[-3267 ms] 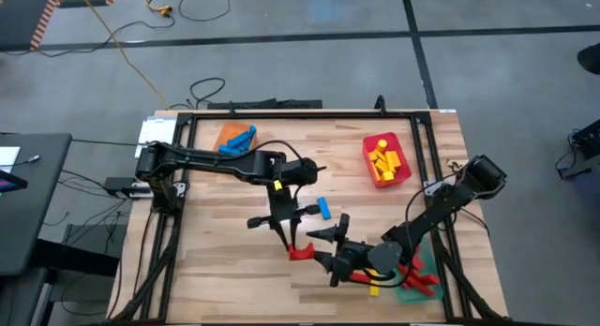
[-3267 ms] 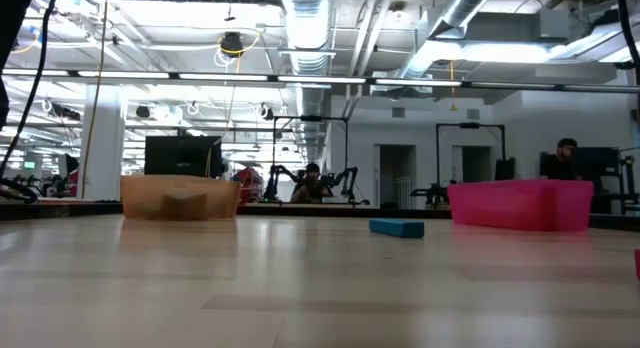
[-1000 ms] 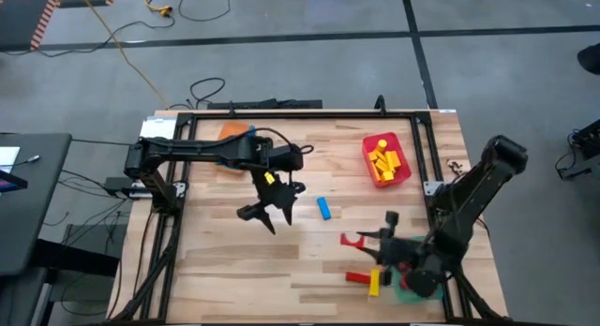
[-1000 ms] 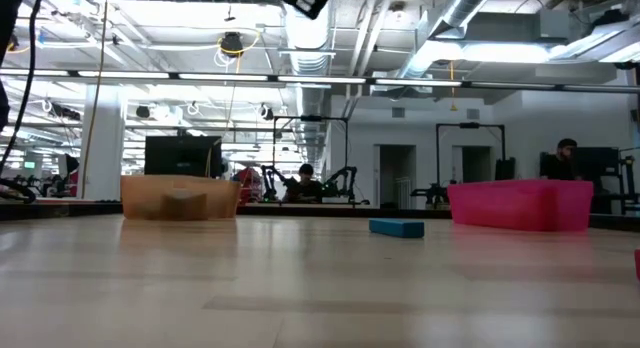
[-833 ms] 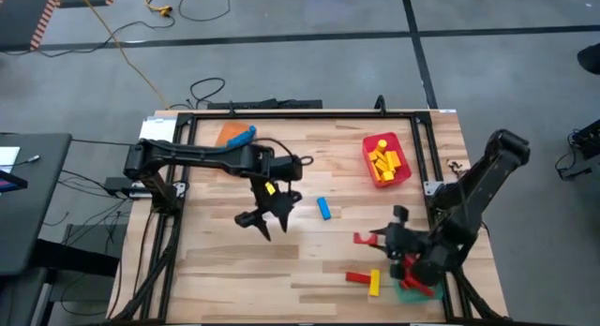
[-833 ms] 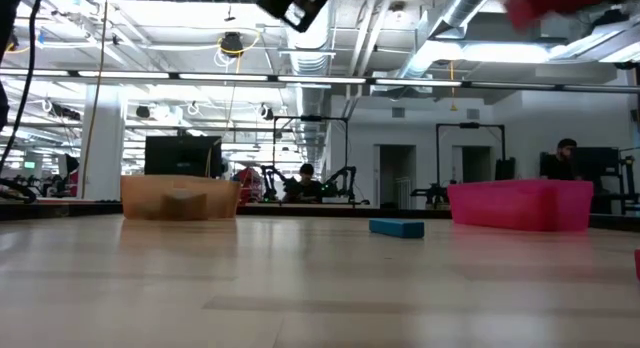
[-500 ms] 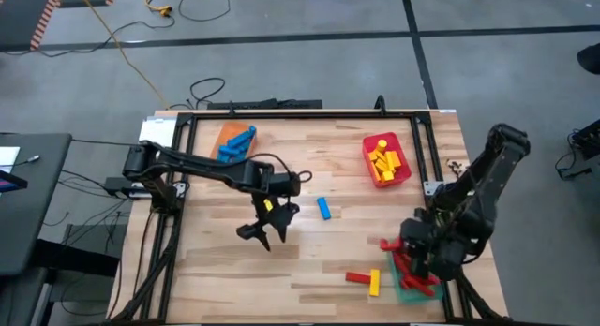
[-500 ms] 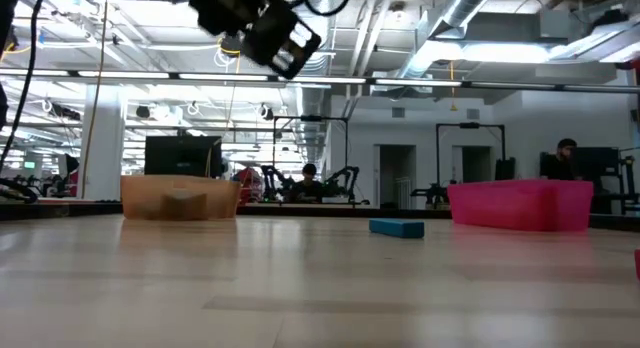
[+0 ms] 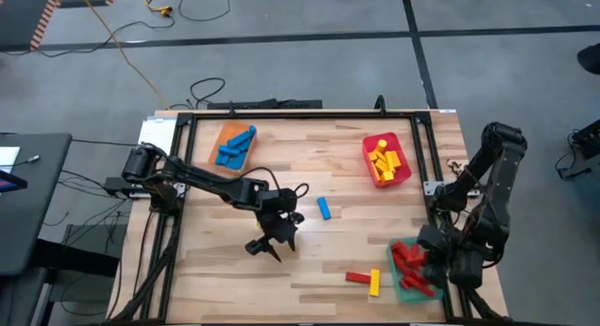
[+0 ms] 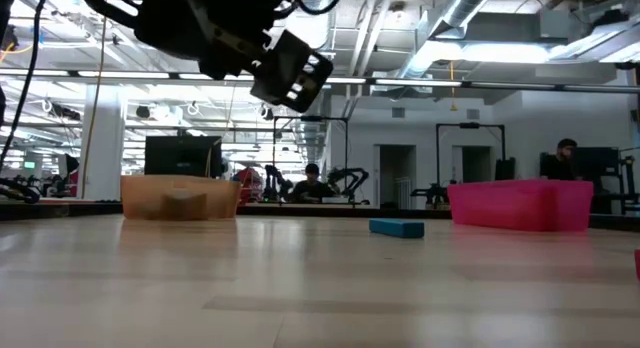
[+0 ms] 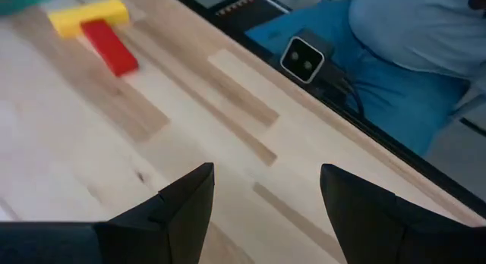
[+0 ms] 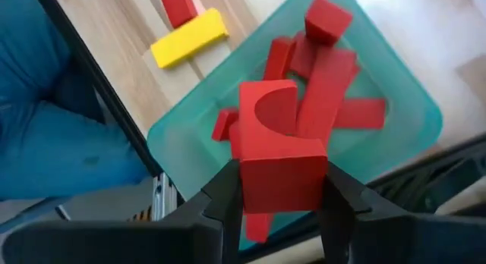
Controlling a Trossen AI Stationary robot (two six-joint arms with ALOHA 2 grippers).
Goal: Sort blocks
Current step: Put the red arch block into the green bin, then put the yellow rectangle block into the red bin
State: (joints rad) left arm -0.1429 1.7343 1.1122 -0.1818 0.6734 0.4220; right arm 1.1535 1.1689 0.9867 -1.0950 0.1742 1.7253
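- While the right tool (image 12: 279,190) holds a red arched block (image 12: 278,154) tight between its fingers above the green tray (image 12: 410,127), a release from this height could make the block bounce off the red blocks (image 9: 411,261) piled inside and jump over the low rim.
- If the block comes down on the rim, it may tip out to the surface (image 9: 216,260) edge, which is just beside the tray.
- The left tool (image 11: 262,199) hovers with its fingers apart and nothing between them, over bare wood near the surface centre.
- The green tray holds only red blocks.
- The red tray (image 9: 400,170) holds yellow blocks (image 9: 383,160).
- The orange tray (image 9: 225,139) holds blue blocks (image 9: 234,145).
- Three blocks lie loose: a blue block (image 9: 323,208) near the centre, and a red block (image 9: 356,277) touching a yellow block (image 9: 373,282) just beside the green tray.
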